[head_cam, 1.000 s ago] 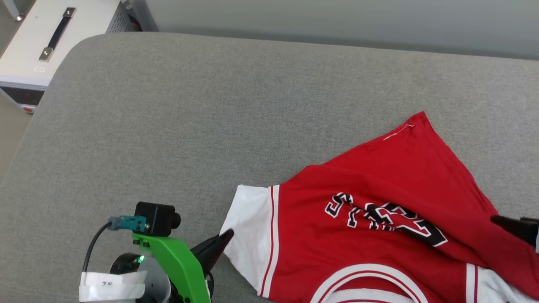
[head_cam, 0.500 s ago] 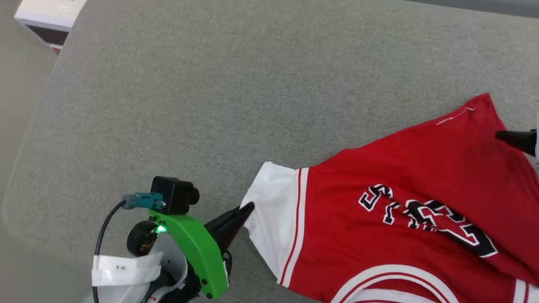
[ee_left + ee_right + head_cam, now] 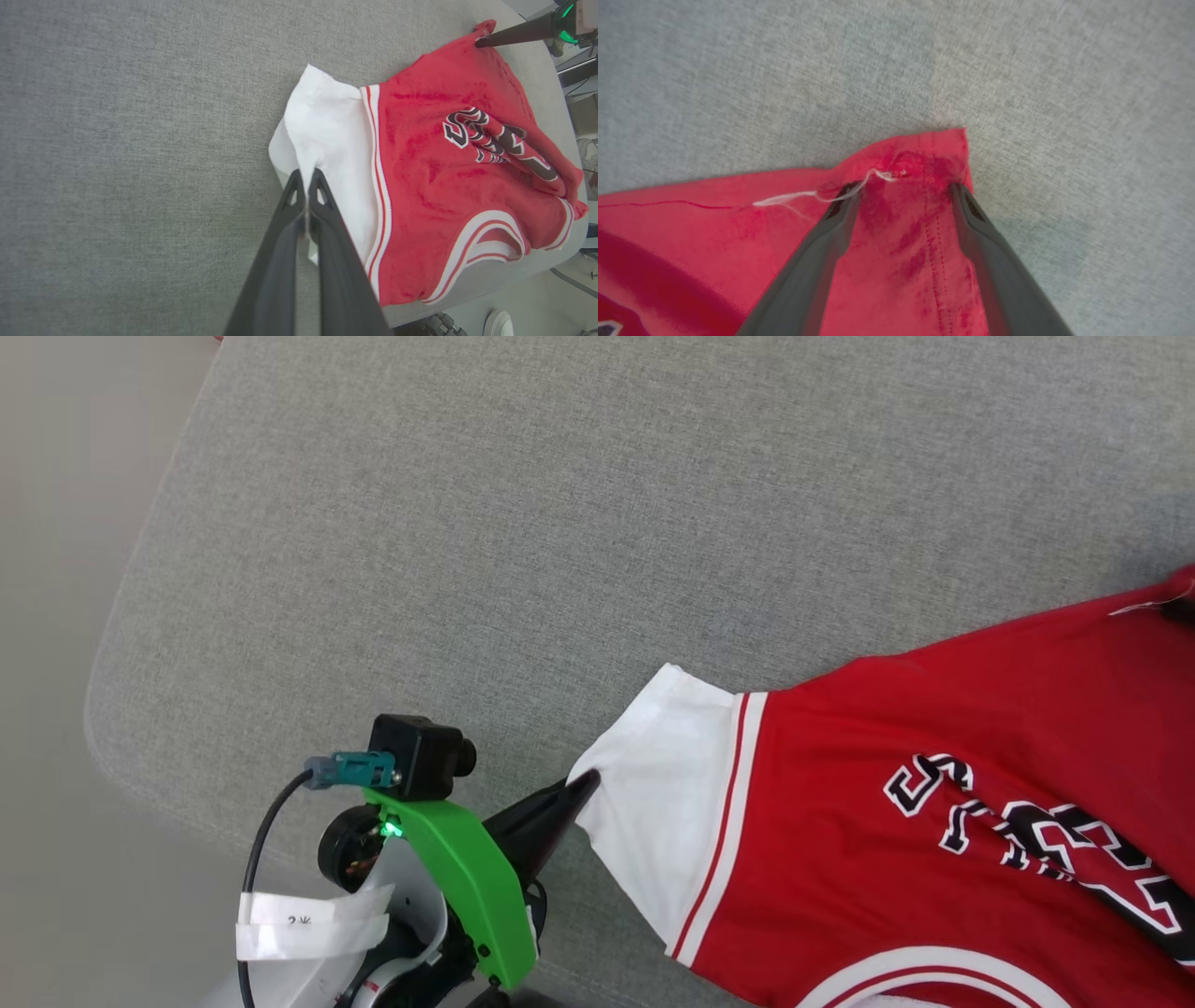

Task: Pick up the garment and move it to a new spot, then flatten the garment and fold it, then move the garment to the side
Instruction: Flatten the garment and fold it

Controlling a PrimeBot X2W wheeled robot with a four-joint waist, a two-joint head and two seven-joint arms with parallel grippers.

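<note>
On the grey cushion [image 3: 560, 523], left end effector [image 3: 306, 179] pinches garment [image 3: 887, 728]; right end effector [image 3: 903, 186] gapes.

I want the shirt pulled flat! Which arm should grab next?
Right. The right gripper is open, fingers either side of a red corner of the garment, so it probably just closes. The left gripper is shut on the white sleeve.

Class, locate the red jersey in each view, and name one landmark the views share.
Head view: jersey lower right, left claw shut on its white sleeve.
Left wrist view: jersey right of centre.
Right wrist view: jersey lower left to centre, under the open right claw.
Shared landmark: red hem corner.
</note>
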